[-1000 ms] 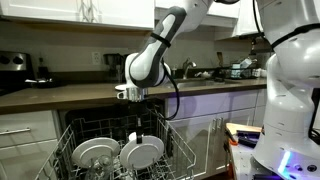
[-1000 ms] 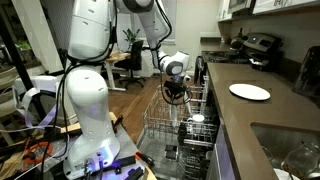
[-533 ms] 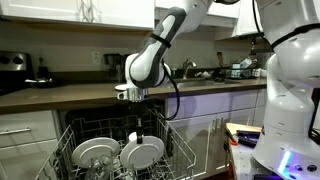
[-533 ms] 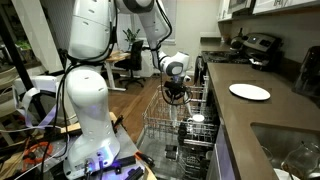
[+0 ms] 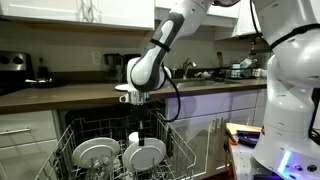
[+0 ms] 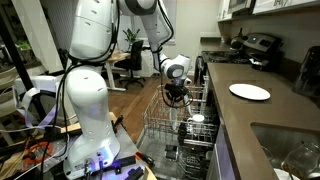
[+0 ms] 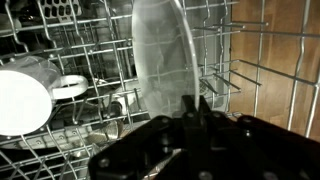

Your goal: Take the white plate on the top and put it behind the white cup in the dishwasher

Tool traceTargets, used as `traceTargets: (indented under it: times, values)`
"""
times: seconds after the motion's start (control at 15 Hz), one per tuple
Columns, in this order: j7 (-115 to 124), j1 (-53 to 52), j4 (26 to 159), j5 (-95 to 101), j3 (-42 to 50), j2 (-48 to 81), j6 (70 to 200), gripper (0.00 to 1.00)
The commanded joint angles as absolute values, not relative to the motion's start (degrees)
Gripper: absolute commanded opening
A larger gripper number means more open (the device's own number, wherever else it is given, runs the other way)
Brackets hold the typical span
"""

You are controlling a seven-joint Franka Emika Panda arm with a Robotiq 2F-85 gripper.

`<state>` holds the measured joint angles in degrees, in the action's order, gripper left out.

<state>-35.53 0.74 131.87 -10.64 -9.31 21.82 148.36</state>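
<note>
Gripper, black and two-fingered, is clamping shut on the top rim of the plain round white plate, which is standing upright on edge between the tines of the grey wire rack in the open dark-lined dishwasher. In the wrist view the plate is showing edge-on just above the gripper, with the small white cylindrical cup sitting to its left, near but apart. Another white round plate is leaning beside the plate. Another white round plate is lying flat on the dark countertop.
</note>
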Motion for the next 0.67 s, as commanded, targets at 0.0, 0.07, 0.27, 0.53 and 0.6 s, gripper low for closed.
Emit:
traceTargets:
  times: [0.0, 0.07, 0.27, 0.53, 0.6]
  values:
    - [-35.45, 2.22, 131.05, -9.68, -10.41, 23.41, 149.49, 0.06]
    - [-35.64, 2.26, 130.56, -9.24, -10.37, 23.96, 149.23, 0.06]
    - [-35.94, 2.22, 128.82, -8.32, -10.43, 25.13, 148.08, 0.06]
    - [-36.00, 2.32, 126.88, -7.13, -10.57, 26.50, 147.43, 0.06]
    - [-36.16, 2.43, 126.54, -7.04, -10.67, 26.64, 146.99, 0.06]
